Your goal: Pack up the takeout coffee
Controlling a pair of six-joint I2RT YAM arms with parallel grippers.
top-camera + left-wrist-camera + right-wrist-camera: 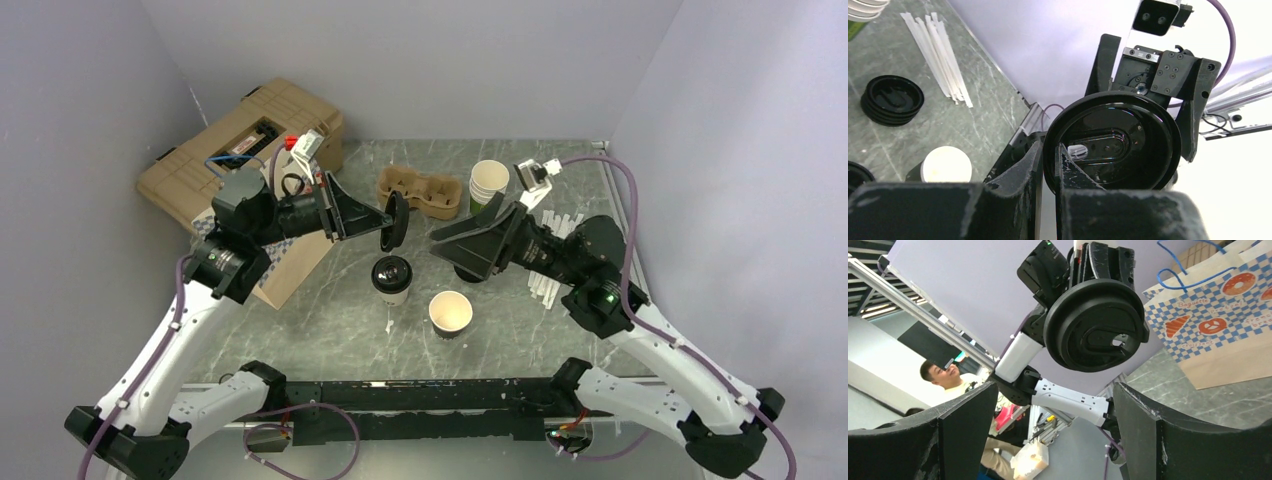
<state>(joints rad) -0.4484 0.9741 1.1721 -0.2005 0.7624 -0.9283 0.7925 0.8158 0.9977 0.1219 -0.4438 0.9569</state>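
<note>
1. At the far left of the table, a tan hard plastic case (245, 135) sits by the wall. A brown paper bag printed with blue checks and pastries (293, 268) lies just in front of it, partly under the left arm. Whether its mouth is open cannot be told.
2. Next comes the left gripper (378, 221), clenched on the rim of a round black plastic lid (1095, 325). It holds the lid on edge in the air between the two arms.
3. Below that lid stands the takeout coffee (392, 279), a small pale paper cup already capped in black. It is upright near the middle of the grey marbled table top (330, 335), and neither gripper touches it.
4. Just to its right is a lidless cream paper cup (450, 313); the raised lid is probably meant for it.
5. Behind them, a brown pulp cup carrier (418, 192) holds no cup, and a stack of cream cups with green bottoms (488, 180) stands at its right end.
6. The right gripper (447, 254) faces the raised lid with its fingers spread wide, grasping nothing. Near it are a stack of black lids (892, 99) and a fan of white wrapped straws (943, 55).
7. By this showing, one cup is capped but the packing itself has not begun: the coffee has yet to reach the carrier or the bag. The open cup close beside it and both arms crowding the air above are what could hinder a clean pick, and the left gripper is busy with the lid.
</note>
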